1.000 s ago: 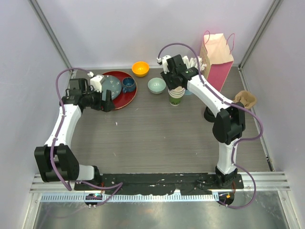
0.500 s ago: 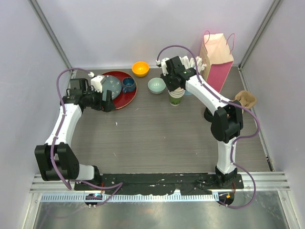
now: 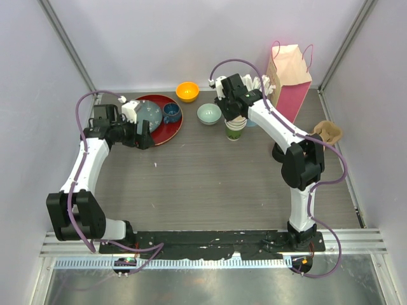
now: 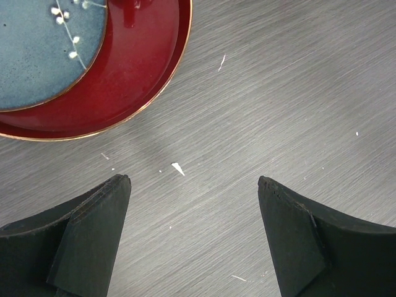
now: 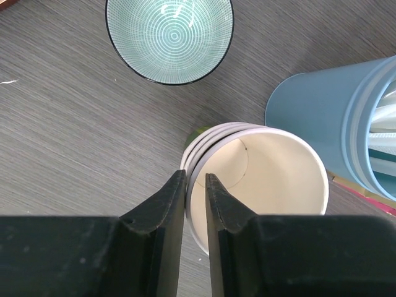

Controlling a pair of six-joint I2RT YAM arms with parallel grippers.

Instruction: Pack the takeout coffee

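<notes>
**Top view.** The paper cups (image 3: 234,132) stand nested and upright on the table (image 3: 203,184), far and right of centre. They are just to the near right of the green bowl (image 3: 208,114). The right gripper (image 3: 234,117) sits directly over their mouth. A pink bag (image 3: 289,79) stands upright to the far right of the cups, and an orange bowl (image 3: 187,91) lies by the far edge. The left gripper (image 3: 144,135) hangs at the near side of the red tray (image 3: 168,130), which carries a blue plate (image 3: 151,113) and a mug (image 3: 171,112).

**Left wrist view.** The left gripper (image 4: 193,182) is released, its fingers wide apart over bare table (image 4: 278,93) and holding nothing. The red tray (image 4: 142,80) and blue plate (image 4: 37,55) lie just beyond the fingertips.

**Right wrist view.** The right gripper (image 5: 195,178) is closing on the rim of the paper cups (image 5: 272,167), with one finger outside the wall and the other inside. Several nested rims show, and the inside is cream. A blue cup (image 5: 322,117) stands just beside them; contact cannot be told. The green bowl (image 5: 170,37) is near but apart.
</notes>
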